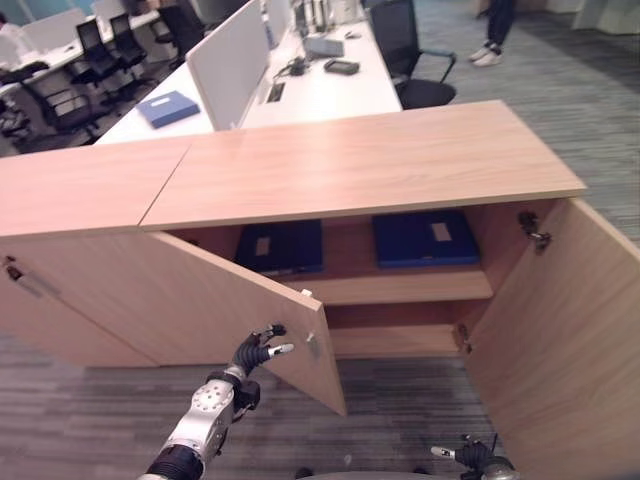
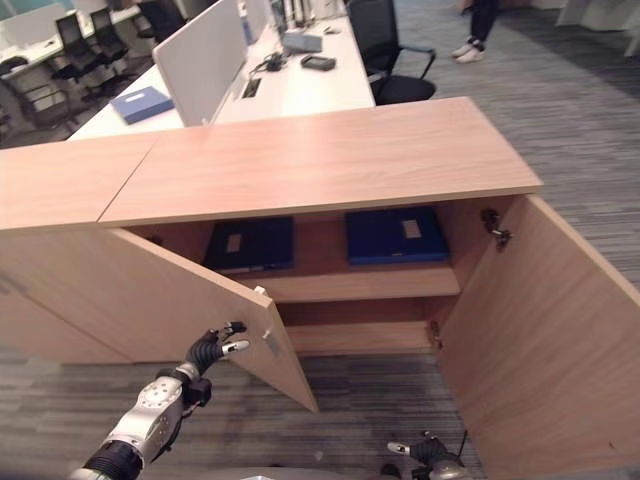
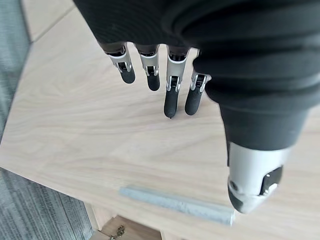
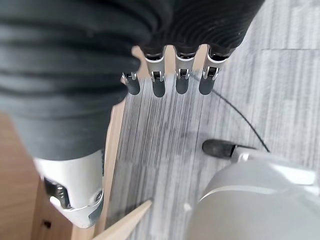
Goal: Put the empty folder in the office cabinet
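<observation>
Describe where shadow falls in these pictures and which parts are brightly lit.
Left eye view: the cabinet top is evenly lit, its shelf recess shaded around two blue folders. Left wrist view: the door is bright, the left hand dark against it.

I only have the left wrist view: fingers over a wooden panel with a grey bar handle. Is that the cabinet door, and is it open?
Observer: Yes. The left hand hangs by the outer face of the left cabinet door, which is swung open; the right door is open too.
Operator: Is any folder inside yet?
Observer: Two dark blue folders lie flat on the upper shelf.
Operator: Is my right hand carrying anything?
Observer: No. The right hand is low over the carpet, fingers straight, holding nothing.
Operator: Any folder left outside?
Observer: A blue folder lies on the white desk behind the cabinet.
</observation>
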`<state>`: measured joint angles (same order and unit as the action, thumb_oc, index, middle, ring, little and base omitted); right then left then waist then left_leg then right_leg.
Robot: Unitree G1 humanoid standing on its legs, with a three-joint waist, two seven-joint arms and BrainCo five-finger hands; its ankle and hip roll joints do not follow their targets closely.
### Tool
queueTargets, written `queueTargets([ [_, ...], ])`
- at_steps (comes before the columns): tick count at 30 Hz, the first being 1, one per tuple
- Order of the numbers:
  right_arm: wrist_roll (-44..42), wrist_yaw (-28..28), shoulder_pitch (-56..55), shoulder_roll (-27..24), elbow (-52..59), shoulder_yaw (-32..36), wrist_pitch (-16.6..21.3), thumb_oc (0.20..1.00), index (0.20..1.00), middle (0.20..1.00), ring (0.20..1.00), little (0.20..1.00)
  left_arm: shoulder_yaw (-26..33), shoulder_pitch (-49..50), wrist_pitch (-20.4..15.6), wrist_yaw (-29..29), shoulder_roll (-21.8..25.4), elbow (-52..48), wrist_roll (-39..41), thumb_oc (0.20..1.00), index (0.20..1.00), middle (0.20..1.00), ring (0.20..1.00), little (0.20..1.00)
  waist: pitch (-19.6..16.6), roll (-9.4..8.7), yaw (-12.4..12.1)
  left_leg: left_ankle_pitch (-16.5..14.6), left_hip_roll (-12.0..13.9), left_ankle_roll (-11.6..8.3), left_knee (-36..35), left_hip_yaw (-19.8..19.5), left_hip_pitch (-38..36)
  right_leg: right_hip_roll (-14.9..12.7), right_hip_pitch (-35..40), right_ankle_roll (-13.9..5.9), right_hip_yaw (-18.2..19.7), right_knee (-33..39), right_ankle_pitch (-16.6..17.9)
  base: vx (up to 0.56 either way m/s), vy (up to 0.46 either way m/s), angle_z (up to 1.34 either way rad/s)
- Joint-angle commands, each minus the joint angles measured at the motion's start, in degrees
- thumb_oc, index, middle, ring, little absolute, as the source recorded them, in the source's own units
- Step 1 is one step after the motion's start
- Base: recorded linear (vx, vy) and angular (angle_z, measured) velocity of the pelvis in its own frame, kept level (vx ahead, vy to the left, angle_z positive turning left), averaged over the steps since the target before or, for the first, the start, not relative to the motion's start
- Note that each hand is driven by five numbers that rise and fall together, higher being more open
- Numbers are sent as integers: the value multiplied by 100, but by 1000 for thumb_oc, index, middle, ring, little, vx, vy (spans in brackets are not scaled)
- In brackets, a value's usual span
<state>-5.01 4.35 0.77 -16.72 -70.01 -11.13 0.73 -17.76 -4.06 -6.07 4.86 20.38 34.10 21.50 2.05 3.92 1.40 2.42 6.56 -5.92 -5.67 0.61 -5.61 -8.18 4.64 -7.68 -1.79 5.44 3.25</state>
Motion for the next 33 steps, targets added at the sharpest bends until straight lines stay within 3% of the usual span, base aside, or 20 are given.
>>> queueTargets([
  [1,138,-56,241,24,-155,-151,52,1000,1000,1000,1000,1000,253,-1054,-501,-232,118,412,178,1000,1000,1000,1000,1000,58,-224,36,-322,-138,-3,67,237,-119,226,223,-141,-292,-44,-467,83,22,-32],
  [18,161,-222,154,-5,-198,-372,45,1000,1000,1000,1000,1000,160,-3253,-529,-437,618,2088,455,1000,1000,1000,1000,1000,-66,-333,576,-593,-197,119,67,1029,-414,75,23,-356,346,-123,-302,57,38,-24],
  [27,24,-233,138,-17,-207,-310,63,1000,1000,1000,1000,1000,291,-3846,-520,-561,594,2657,723,1000,1000,1000,1000,1000,-57,-393,704,-653,-230,144,67,1104,-421,3,-48,-440,396,-116,-251,14,25,-6],
  [33,-23,-231,118,-7,-205,-286,73,1000,1000,1000,1000,1000,137,-3680,-540,-487,507,2368,536,1000,1000,1000,1000,1000,-23,-448,638,-676,-266,167,67,1039,-405,-73,-17,-473,303,-122,-225,-11,15,-7],
])
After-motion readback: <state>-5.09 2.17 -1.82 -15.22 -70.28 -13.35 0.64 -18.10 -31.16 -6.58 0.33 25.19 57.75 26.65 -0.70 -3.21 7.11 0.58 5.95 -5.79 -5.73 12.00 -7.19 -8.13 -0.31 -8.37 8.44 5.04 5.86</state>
